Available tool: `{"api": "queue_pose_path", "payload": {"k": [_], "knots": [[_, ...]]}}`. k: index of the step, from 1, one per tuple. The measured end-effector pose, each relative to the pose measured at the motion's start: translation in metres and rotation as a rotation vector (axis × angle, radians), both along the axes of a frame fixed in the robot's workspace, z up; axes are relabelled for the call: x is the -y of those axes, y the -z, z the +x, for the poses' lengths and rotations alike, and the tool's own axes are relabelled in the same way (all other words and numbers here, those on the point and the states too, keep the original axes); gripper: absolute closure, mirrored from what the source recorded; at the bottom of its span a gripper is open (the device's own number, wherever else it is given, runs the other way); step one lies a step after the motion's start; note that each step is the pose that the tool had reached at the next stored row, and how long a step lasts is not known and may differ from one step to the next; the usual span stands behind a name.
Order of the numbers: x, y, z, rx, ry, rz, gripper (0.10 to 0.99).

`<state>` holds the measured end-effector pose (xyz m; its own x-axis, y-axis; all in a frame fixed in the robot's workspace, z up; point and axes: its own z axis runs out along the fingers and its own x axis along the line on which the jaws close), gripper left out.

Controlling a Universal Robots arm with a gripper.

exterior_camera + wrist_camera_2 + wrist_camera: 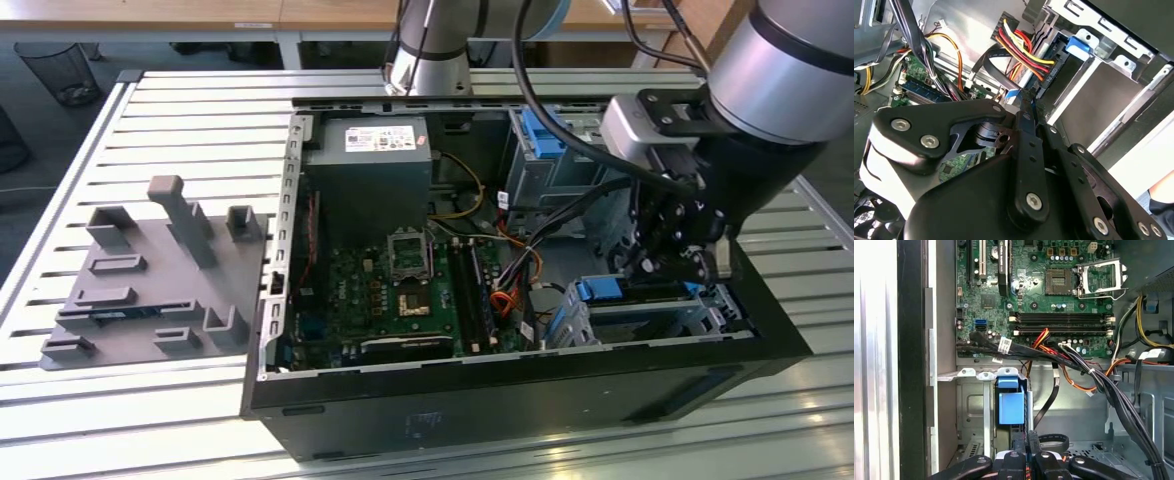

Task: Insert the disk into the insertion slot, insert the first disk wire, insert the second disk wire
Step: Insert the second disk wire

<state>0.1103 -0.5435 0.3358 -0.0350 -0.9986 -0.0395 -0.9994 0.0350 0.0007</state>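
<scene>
While shut on a black connector [1026, 95], pincer [1027, 100] beside the disk [1011, 407], no legible writing.

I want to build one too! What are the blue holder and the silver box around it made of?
The blue holder looks like smooth plastic: bright, even colour with a soft shine. The silver box around it looks like thin bare sheet metal: dull grey, folded edges, punched holes. The claw hangs close by.
</scene>
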Motion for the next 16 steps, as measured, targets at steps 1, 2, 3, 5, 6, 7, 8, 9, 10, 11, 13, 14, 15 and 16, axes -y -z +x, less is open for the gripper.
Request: {"api": "queue_pose_path", "payload": {"k": [1,2,3,5,6,7,8,9,10,11,13,14,15,16], "knots": [[0.0008,0.0000,0.0000,0.0000,0.000,0.000,0.937],[0.0020,0.0001,0.0000,0.0000,0.000,0.001,0.937],[0.0029,0.0000,0.0001,0.0000,0.000,0.001,0.937],[0.0034,0.0000,0.0001,0.0000,-0.004,0.002,0.937],[0.0034,0.0001,0.0002,0.0000,-0.009,0.003,0.937],[0.0034,0.0002,0.0004,0.0000,-0.014,0.003,0.937],[0.0034,0.0002,0.0008,0.0000,-0.017,0.003,0.937],[0.0035,0.0002,0.0016,-0.0002,-0.017,0.003,0.937],[0.0035,0.0004,0.0025,-0.0004,-0.017,0.003,0.937],[0.0035,0.0005,0.0032,-0.0005,-0.017,0.003,0.937],[0.0035,0.0008,0.0039,-0.0006,-0.017,0.003,0.937],[0.0035,0.0011,0.0039,-0.0007,-0.017,0.003,0.937],[0.0035,0.0013,0.0041,-0.0007,-0.016,0.003,0.937],[0.0035,0.0016,0.0043,-0.0008,-0.017,0.003,0.937]]}}
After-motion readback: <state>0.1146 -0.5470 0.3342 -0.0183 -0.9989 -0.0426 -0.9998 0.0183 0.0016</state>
